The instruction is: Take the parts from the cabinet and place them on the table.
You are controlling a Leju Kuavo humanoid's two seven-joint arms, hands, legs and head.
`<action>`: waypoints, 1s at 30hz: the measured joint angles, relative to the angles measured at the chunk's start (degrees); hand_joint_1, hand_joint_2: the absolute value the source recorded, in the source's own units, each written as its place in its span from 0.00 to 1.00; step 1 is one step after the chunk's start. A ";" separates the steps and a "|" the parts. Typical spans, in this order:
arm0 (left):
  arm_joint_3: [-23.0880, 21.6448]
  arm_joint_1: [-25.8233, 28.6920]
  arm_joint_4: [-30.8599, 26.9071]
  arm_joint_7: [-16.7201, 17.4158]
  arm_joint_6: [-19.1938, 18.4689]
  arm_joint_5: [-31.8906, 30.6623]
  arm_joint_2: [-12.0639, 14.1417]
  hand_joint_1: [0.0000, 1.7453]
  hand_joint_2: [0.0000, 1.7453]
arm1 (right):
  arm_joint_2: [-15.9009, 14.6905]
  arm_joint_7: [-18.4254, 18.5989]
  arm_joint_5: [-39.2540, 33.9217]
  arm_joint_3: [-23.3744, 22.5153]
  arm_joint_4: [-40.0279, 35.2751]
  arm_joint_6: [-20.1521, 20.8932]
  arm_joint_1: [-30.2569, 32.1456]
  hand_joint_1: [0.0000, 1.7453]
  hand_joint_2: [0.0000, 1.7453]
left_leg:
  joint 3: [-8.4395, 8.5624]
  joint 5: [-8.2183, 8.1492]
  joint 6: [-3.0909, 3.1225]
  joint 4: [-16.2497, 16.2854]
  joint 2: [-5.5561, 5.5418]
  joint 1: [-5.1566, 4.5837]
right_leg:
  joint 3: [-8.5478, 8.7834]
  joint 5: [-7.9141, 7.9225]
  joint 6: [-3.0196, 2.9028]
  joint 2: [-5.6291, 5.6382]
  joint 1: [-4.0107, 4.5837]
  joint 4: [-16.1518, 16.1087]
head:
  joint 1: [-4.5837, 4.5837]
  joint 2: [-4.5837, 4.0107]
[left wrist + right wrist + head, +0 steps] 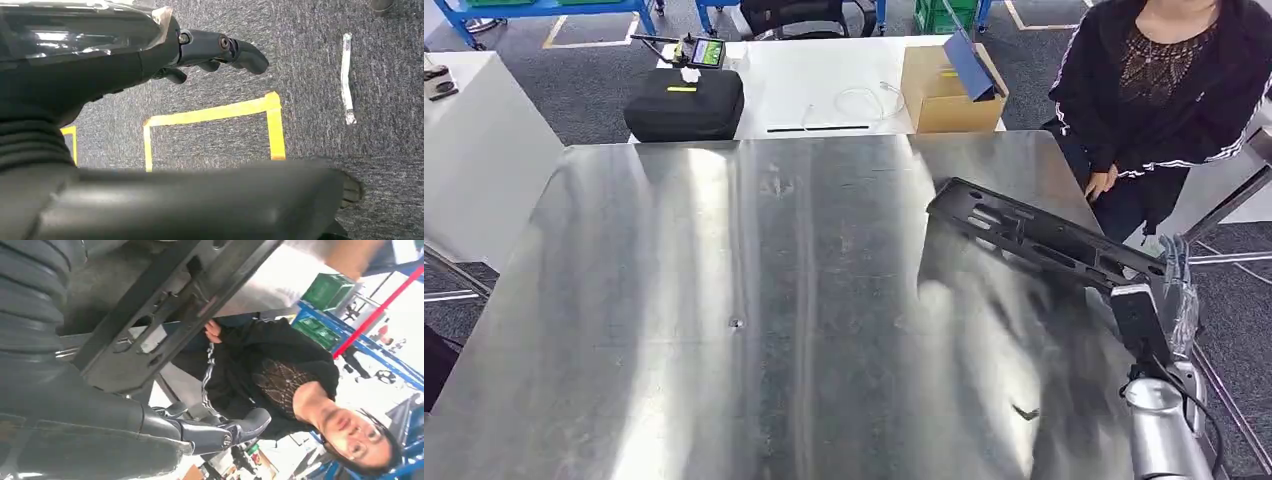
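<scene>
The right robot hand was open by one end of the long black part over the desk's right edge. Looked rigid, lightish plastic, so end-holding would lever it. Left robot hand hung loose, holding nothing.

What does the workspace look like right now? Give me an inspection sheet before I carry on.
Surface: bare metal table, shiny, with scuffs and glare.
Job's things: one long black part with slots, over the table's right side and angled toward the far edge; whether it rests on the table cannot be told.
Clutter: nothing seen on the metal table.
Hands: right hand is open by the black part's near end; left hand hangs over the carpet, holding nothing, fingers slightly curled.
Cables: a bundle by the right wrist; a white cable on the white table behind.
Surroundings: a person standing at the far right corner; a black case and a cardboard box behind; yellow floor tape.
</scene>
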 joint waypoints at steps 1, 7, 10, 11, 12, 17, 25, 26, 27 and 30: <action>0.00 0.00 0.00 0.00 -0.02 0.02 0.02 0.00 0.00 | 0.00 -0.02 -0.07 0.00 -0.28 0.00 0.05 0.00 1.00 | 0.03 0.00 0.00 0.00 0.00 0.00 | 0.03 0.00 0.00 0.00 0.00 0.00 | 0.00 0.00; 0.00 -0.01 0.00 -0.37 -0.81 0.11 0.02 0.00 0.00 | 0.22 -0.59 -5.27 0.00 -2.69 7.03 1.27 0.00 1.00 | 0.18 0.00 0.00 0.00 -0.01 0.00 | 0.15 0.00 0.00 -0.01 0.00 -0.01 | 0.02 0.00; 0.02 0.00 -0.04 -0.59 -1.82 0.46 0.13 0.00 0.00 | 0.31 -0.83 -12.05 0.00 -6.26 15.16 3.41 0.00 1.00 | 0.38 0.43 1.21 -0.04 -0.04 -0.21 | 0.80 0.85 0.84 0.02 -0.88 -1.15 | -0.13 0.00; 0.02 -0.02 -0.04 -0.61 -1.92 0.55 0.13 0.00 0.00 | 0.26 -1.03 -14.61 0.00 -7.89 18.30 4.36 0.00 1.00 | 1.24 1.47 1.89 -2.03 0.03 -0.10 | 1.36 1.19 1.23 0.15 -0.11 -2.07 | -0.26 0.02; 0.02 -0.04 -0.04 -0.63 -2.16 0.61 0.07 0.00 0.00 | 0.17 -1.12 -16.66 0.02 -8.94 20.99 5.02 0.00 1.00 | 2.16 2.33 1.84 -3.49 0.61 0.63 | 0.88 0.16 0.84 -0.22 -0.67 -1.32 | -0.07 0.00; 0.04 -0.09 -0.04 -0.57 -2.91 0.70 -0.02 0.00 0.00 | -0.33 -0.81 -25.67 -0.06 -13.70 32.47 9.02 0.00 1.00 | 1.72 3.09 1.72 -3.98 0.90 1.49 | -5.57 -7.40 1.16 -0.08 -1.27 15.99 | 0.22 0.00; 0.07 -0.24 -0.11 -0.55 -3.48 0.48 0.33 0.00 0.00 | -0.04 -1.20 -28.68 0.02 -20.39 38.47 13.71 0.00 1.00 | -1.90 2.41 -3.43 0.56 0.16 3.31 | 1.64 -4.02 2.07 1.15 -3.10 3.55 | 0.48 0.02; 0.07 -0.21 -0.04 -0.55 -3.47 0.50 0.22 0.00 0.00 | -0.11 -1.25 -28.37 0.09 -20.98 38.53 13.93 0.00 1.00 | -2.15 2.00 -3.54 0.98 0.29 3.51 | 0.99 -3.82 1.20 1.00 -2.65 3.66 | 0.29 0.02; 0.09 -0.27 -0.07 -0.52 -3.45 0.50 0.28 0.00 0.00 | -0.09 -1.35 -28.04 0.15 -21.48 38.60 14.11 0.00 1.00 | -3.29 -0.75 -2.90 3.24 0.60 3.39 | 0.64 -3.42 0.31 0.91 -2.51 3.69 | -0.24 0.02; 0.09 -0.30 -0.07 -0.50 -3.43 0.50 0.31 0.00 0.00 | -0.04 -1.64 -27.43 0.26 -22.29 38.64 14.33 0.00 1.00 | -8.41 -9.83 -1.26 18.12 0.52 1.67 | -1.02 -2.07 -1.79 0.68 -0.90 3.60 | -0.70 0.02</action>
